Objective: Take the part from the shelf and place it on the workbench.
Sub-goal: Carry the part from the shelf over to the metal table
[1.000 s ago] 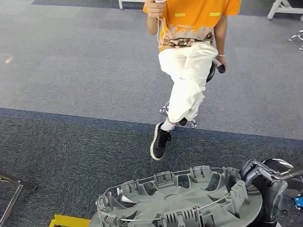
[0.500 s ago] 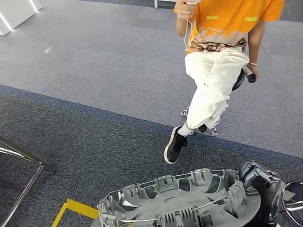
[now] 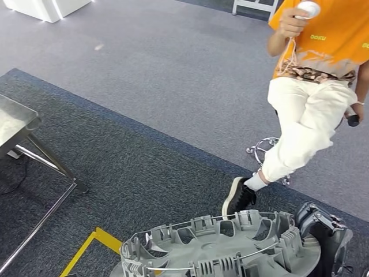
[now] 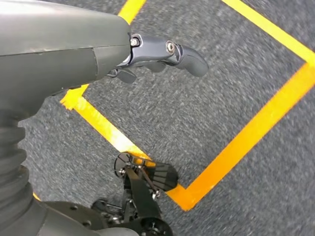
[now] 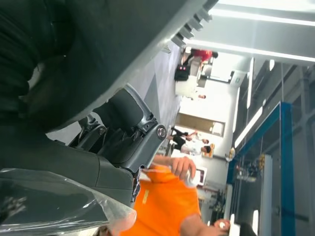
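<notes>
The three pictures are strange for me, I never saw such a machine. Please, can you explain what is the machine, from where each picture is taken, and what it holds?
This is a walking humanoid robot with two arms and many-fingered hands. The head view looks forward and down from high on its body. There it carries a large round grey part, a plastic piece with ribs and clips. Its right hand grips the part's edge. Beyond it, a person in an orange shirt sits on a stool on the carpet, and a metal-legged table stands at the left.

The other two pictures come from cameras at the wrists. The left wrist view shows the left hand, its fingers holding nothing visible, over grey carpet with yellow tape lines. The right wrist view looks up under the part.
</notes>
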{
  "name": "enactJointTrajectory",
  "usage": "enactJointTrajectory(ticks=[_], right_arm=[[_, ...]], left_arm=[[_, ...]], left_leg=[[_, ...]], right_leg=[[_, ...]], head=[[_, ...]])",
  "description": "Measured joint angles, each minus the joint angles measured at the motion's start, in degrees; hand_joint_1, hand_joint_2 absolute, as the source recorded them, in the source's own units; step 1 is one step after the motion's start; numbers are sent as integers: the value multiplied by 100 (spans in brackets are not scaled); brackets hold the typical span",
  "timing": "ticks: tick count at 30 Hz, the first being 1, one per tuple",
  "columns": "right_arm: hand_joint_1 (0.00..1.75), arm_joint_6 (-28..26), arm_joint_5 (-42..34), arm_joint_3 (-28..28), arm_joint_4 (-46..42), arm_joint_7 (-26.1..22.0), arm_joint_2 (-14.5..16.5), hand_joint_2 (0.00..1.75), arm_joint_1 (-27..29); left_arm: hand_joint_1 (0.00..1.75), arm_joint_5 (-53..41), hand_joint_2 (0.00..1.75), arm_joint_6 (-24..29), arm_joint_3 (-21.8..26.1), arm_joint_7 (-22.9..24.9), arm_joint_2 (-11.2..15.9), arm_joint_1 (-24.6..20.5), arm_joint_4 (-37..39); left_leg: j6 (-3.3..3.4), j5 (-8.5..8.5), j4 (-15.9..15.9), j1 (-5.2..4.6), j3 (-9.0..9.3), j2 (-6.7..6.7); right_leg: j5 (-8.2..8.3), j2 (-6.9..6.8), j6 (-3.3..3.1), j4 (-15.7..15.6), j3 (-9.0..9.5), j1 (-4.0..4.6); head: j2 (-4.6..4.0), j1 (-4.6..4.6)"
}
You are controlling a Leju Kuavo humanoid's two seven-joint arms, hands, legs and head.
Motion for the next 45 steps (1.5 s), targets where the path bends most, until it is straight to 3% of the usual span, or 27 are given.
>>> enactJointTrajectory(ticks=[1, 3, 5, 6, 7, 9, 11, 13, 14, 16, 17, 19, 20, 22, 24, 26, 28, 29, 31, 33, 35, 37, 39, 41, 43, 44, 45], right_arm=[[175, -17, 4, 0, -3, 1, -1, 175, 11], [175, -49, 7, 1, -15, 3, 0, 175, 30], [175, -75, 11, 3, -36, 4, -3, 175, 52], [175, -87, 14, 6, -44, 4, -5, 175, 57], [175, -100, 16, 13, -48, 4, -7, 175, 54], [175, -118, 16, 31, -52, 4, -10, 175, 45], [175, -137, 10, 40, -56, -8, -12, 175, 37], [175, -161, -5, 43, -56, -27, -12, 175, 8], [175, -171, -28, 44, -55, -37, -12, 175, -19], [175, -174, -112, 51, -40, -47, -13, 175, -107], [175, -169, -161, 61, -27, -49, -14, 175, -167], [175, -154, -216, 83, 5, -50, -13, 175, -275], [175, -146, -210, 93, 20, -45, -15, 175, -315], [175, -139, -147, 114, 38, -26, -31, 175, -375], [175, -148, -80, 127, 36, -2, -64, 175, -392], [175, -157, -38, 126, 31, 24, -100, 175, -354], [175, -159, -2, 124, 30, 59, -127, 175, -303], [175, -159, 16, 122, 30, 79, -140, 175, -287], [175, -148, 33, 121, 26, 111, -167, 175, -275], [175, -110, 32, 119, 19, 118, -205, 175, -278], [175, -56, 4, 115, 10, 108, -236, 175, -285], [175, 10, -34, 95, 4, 90, -265, 175, -306], [175, 98, -53, 56, 2, 76, -286, 175, -331], [175, 171, -46, 16, -1, 66, -288, 175, -335], [175, 208, -28, -15, -1, 53, -289, 175, -329], [175, 223, -31, -30, -2, 43, -289, 175, -323], [175, 240, -50, -45, -2, 31, -289, 175, -316]], left_arm=[[0, -5, 175, 3, -1, 5, 0, 0, 0], [0, -14, 175, 9, -4, 18, 5, -9, 0], [0, -32, 175, 14, -8, 30, 12, -7, 1], [0, -54, 175, 15, -9, 37, 19, 1, 1], [0, -76, 175, 16, -11, 41, 33, 10, 1], [0, -110, 175, 13, -16, 48, 57, 3, 2], [0, -118, 175, 6, -23, 51, 69, -28, 2], [0, -114, 175, 2, -27, 51, 83, -44, 2], [0, -101, 175, 2, -28, 51, 95, -42, 3], [0, -46, 175, 3, -26, 47, 129, -41, 4], [0, -19, 175, 0, -26, 44, 150, -48, 4], [0, 16, 175, -17, -26, 32, 187, -81, 4], [0, 24, 175, -27, -26, 28, 202, -95, 4], [0, 30, 175, -29, -23, 40, 224, -92, 6], [0, 17, 175, -4, -21, 84, 226, -74, 14], [0, 4, 175, 26, -21, 130, 219, -77, 23], [0, 11, 175, 43, -20, 162, 213, -79, 33], [0, 34, 175, 45, -18, 161, 204, -75, 41], [0, 132, 175, 25, -6, 97, 181, -69, 54], [0, 269, 175, -7, 11, -37, 159, -80, 59], [0, 389, 175, -20, 41, -142, 142, -93, 61], [0, 468, 175, 1, 102, -171, 127, -84, 61], [0, 513, 175, 52, 159, -152, 110, -64, 61], [0, 532, 175, 114, 189, -107, 90, -56, 61], [0, 548, 175, 173, 233, -60, 67, -50, 61], [0, 560, 175, 202, 258, -38, 59, -37, 60], [0, 578, 175, 227, 281, -20, 52, -19, 60]], left_leg=[[-13, -8, 8, 6, 10, -80], [-62, -32, 51, 2, -5, -226], [-127, -29, 70, 7, -49, -346], [-158, -17, 64, 21, -65, -404], [-190, -20, 76, 24, -76, -382], [-255, -178, 319, 13, -181, -125], [-310, -519, 960, 23, -476, 169], [-342, -726, 1553, 54, -758, 237], [-347, -677, 1597, 64, -780, 249], [-322, -308, 1063, 63, -518, 343], [-294, -143, 680, 39, -326, 484], [-228, -1, 161, -25, -86, 721], [-203, -25, 96, -53, -67, 755], [-148, -8, 45, -49, -70, 633], [-84, 19, -19, -7, -31, 500], [-37, 24, -46, 21, -8, 363], [-16, 15, -44, 22, -3, 210], [-15, 11, -42, 22, 6, 129], [-32, -6, -34, 31, 39, -40], [-78, -39, 2, 36, 51, -195], [-141, -50, 32, 42, 17, -322], [-197, -43, 35, 59, -15, -419], [-254, -129, 159, 48, -65, -223], [-313, -414, 680, 42, -306, 120], [-344, -710, 1410, 68, -673, 239], [-349, -734, 1611, 76, -779, 254], [-345, -640, 1590, 80, -776, 266]], right_leg=[[253, 75, -1, -383, 138, -11], [535, 313, -8, -1065, 412, -41], [533, 413, -42, -1274, 523, -40], [540, 360, -73, -1284, 541, -40], [551, 300, -107, -1301, 563, -41], [564, 153, -180, -1331, 592, -53], [546, -14, -227, -1337, 614, -39], [521, -177, -242, -1336, 630, -28], [505, -253, -241, -1335, 644, -26], [467, -382, -224, -1336, 693, -23], [446, -440, -205, -1338, 715, -17], [402, -554, -150, -1341, 759, 10], [389, -619, -124, -1352, 776, 21], [364, -725, -71, -1382, 818, 24], [236, -506, -23, -1221, 761, 7], [-64, -151, 3, -591, 445, -7], [-272, -36, 20, 106, 29, -5], [-219, -25, 24, 217, -84, -4], [202, 24, 25, -219, 18, -13], [550, 267, 17, -957, 325, -45], [594, 431, -13, -1281, 496, -53], [590, 340, -70, -1308, 535, -41], [591, 207, -137, -1337, 575, -51], [573, 48, -189, -1353, 612, -51], [542, -120, -213, -1352, 634, -41], [523, -200, -215, -1352, 650, -38], [502, -271, -212, -1352, 673, -38]], head=[[0, 1], [0, 1], [0, 6], [0, 5], [0, 8], [0, -28], [0, -64], [0, -66], [0, -67], [0, -68], [0, -68], [0, -69], [0, -69], [0, -66], [-1, -43], [-1, -9], [0, 4], [0, 6], [0, 7], [0, 5], [0, -2], [0, -2], [0, -24], [0, -55], [0, -64], [0, -64], [0, -67]])
